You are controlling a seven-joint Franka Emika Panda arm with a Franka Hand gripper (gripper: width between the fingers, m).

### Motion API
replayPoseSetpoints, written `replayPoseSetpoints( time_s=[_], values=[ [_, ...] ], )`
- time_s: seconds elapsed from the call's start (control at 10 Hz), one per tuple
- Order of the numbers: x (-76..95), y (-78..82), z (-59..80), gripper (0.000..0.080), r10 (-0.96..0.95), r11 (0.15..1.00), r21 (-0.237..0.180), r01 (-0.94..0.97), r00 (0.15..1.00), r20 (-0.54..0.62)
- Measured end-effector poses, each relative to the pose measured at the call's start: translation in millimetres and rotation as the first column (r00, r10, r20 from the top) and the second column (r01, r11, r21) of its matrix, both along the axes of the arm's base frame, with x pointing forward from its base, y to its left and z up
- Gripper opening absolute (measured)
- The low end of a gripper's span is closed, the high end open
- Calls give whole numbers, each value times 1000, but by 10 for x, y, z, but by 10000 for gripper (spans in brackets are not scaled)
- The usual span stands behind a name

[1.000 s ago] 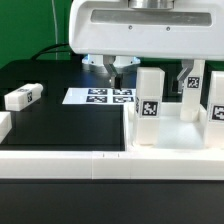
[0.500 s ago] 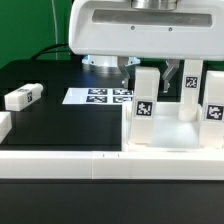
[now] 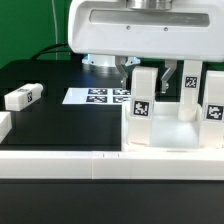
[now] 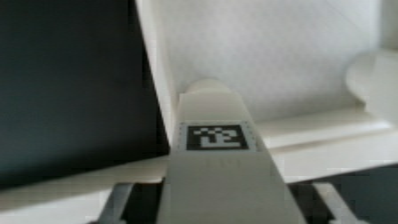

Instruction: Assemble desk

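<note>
Plainly, the claw (image 3: 147, 72) grips the upright leg (image 3: 145, 100) near its upper end. The leg stands straight below the claw, at the corner of the top (image 3: 175, 135) on the exterior view's left, long axis vertical; I judge the next move follows that axis.

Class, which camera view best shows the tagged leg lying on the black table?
The exterior view: the lying leg shows whole at that view's left. The wrist view misses it, showing the gripped leg instead.
</note>
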State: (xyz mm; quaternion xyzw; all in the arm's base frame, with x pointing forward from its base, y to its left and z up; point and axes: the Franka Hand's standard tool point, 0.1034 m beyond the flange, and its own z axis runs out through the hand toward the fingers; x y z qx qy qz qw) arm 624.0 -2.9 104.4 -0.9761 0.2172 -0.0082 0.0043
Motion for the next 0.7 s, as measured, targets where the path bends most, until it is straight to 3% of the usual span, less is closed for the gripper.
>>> replayPoseSetpoints(
  time_s=[0.3,0.5,0.7],
  values=[
    [21,17,-5,289,-301,953,33,300,953,28],
    [21,43,-7,290,-462,886,43,461,886,20],
    [27,60,-13,290,-639,768,55,638,769,2]
  ],
)
